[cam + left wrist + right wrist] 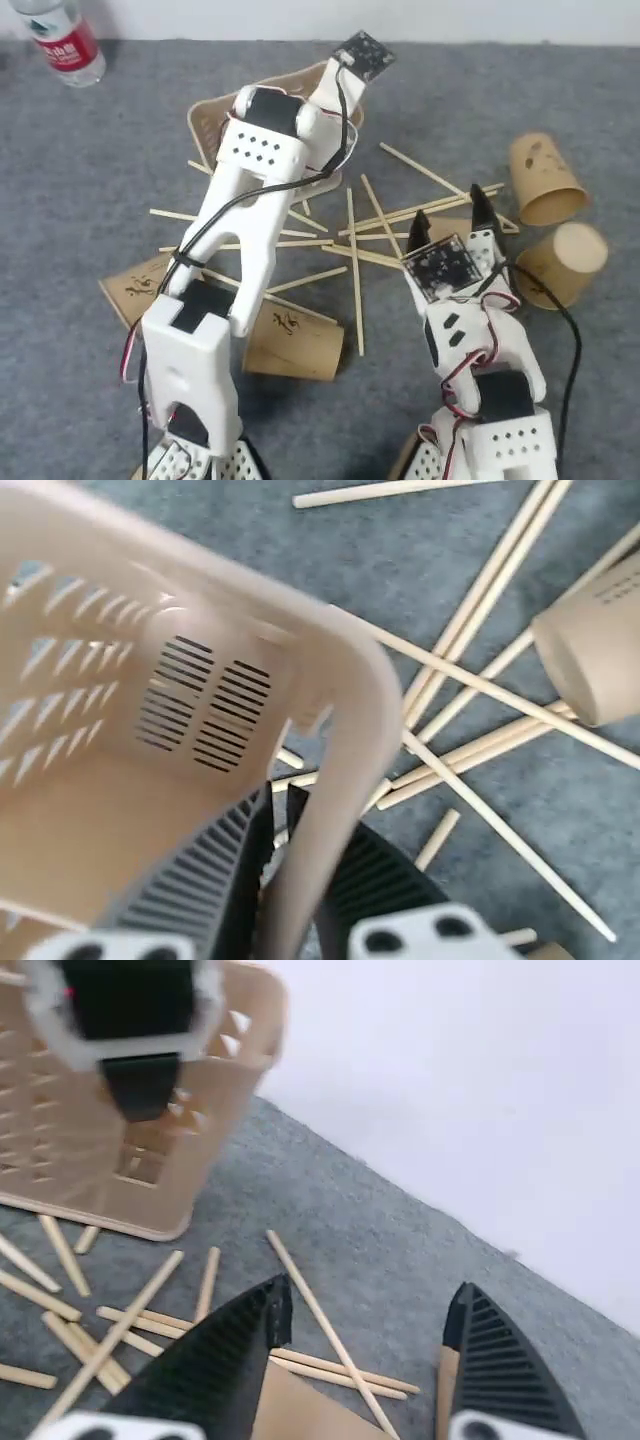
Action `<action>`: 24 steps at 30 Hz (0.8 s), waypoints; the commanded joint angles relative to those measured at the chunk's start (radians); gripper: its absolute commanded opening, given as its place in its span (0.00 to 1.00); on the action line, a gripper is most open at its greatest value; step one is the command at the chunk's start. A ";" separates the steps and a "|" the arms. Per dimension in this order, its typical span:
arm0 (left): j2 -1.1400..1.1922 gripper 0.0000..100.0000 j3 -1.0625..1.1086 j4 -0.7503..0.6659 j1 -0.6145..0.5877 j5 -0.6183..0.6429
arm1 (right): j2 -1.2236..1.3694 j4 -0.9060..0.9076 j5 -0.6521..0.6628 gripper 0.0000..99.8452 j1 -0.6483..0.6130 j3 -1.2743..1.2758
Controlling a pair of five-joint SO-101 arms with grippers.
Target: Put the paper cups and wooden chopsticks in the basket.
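At the desk's [90, 200] far side, the basket [330, 680] is clamped by its wall in the left fingers [225, 870].
A light, crushable paper cup [300, 1410] is straddled by the open right fingers [220, 1350]; a gentle rim grip is advised.

Basket [208, 122] largely behind the left arm [255, 200] (blurred in its wrist view), bottle [62, 40] cropped by the top edge.

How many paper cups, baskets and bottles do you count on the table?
paper cups: 5, one partly hidden between the fingers of the right gripper
basket: 1
bottle: 1
Total: 7
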 commanded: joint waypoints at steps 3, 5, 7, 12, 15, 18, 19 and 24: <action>-0.029 0.01 -0.025 0.011 -0.014 0.006 | -0.010 -0.007 0.006 0.25 0.035 -0.094; -0.028 0.01 -0.079 0.041 -0.014 0.006 | 0.012 -0.007 0.005 0.25 0.036 -0.110; -0.028 0.01 -0.168 0.077 -0.014 0.006 | 0.067 -0.007 -0.026 0.25 0.039 -0.150; -0.020 0.01 -0.433 0.190 -0.012 0.006 | 0.305 0.002 -0.118 0.25 0.064 -0.339; -0.026 0.01 -0.472 0.203 -0.012 0.006 | 0.452 0.027 -0.167 0.25 0.087 -0.453; -0.026 0.01 -0.433 0.203 -0.012 0.006 | 0.567 0.096 -0.201 0.25 0.113 -0.566; -0.023 0.01 -0.414 0.203 -0.011 0.006 | 0.595 0.111 -0.212 0.25 0.127 -0.594; -0.017 0.01 -0.338 0.172 -0.005 0.005 | 0.638 0.119 -0.222 0.25 0.168 -0.631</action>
